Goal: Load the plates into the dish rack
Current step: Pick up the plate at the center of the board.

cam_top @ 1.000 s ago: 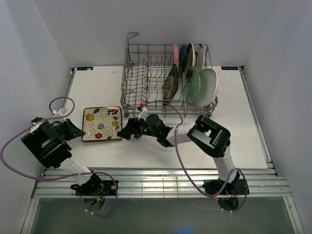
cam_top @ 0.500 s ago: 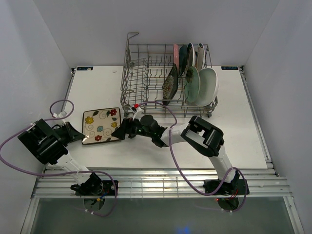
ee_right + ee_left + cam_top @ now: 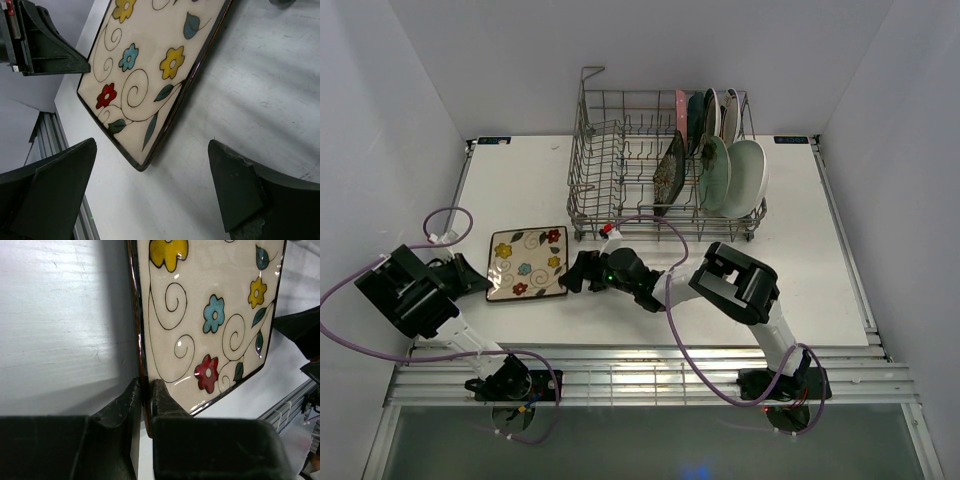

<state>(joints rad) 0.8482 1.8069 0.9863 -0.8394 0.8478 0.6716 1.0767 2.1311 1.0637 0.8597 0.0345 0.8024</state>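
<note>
Nearest the arms, the left claw (image 3: 145, 390) is clamped on the left rim of the cream flowered plate (image 3: 210, 315), one finger above the rim and one below. The shadow under that edge suggests it is slightly raised, but I cannot confirm this.

The plate (image 3: 527, 264) sits on the near-left part of the table (image 3: 520, 180), right beside the rack's near-left corner. It has drifted a little toward the near edge over the last second, with the left arm drawing back alongside it.

The right claw (image 3: 152, 150) stands fully apart and empty, just off the plate's near-right corner, not touching it. In that second its arm has shifted only slightly, staying low beside the plate, jaws wide throughout.

At the far side, the wire rack (image 3: 582, 150) holds the other plates (image 3: 720, 160) on edge in its right half. Its left rows are unoccupied.

Assessment: the flowered plate is the last one outside the rack, and the task is nearly complete. The right claw's position points to a handover or a two-sided lift. The right claw needs to close on the free edge before the left lets go. The risk is the glazed rim slipping from the thin pinch.
</note>
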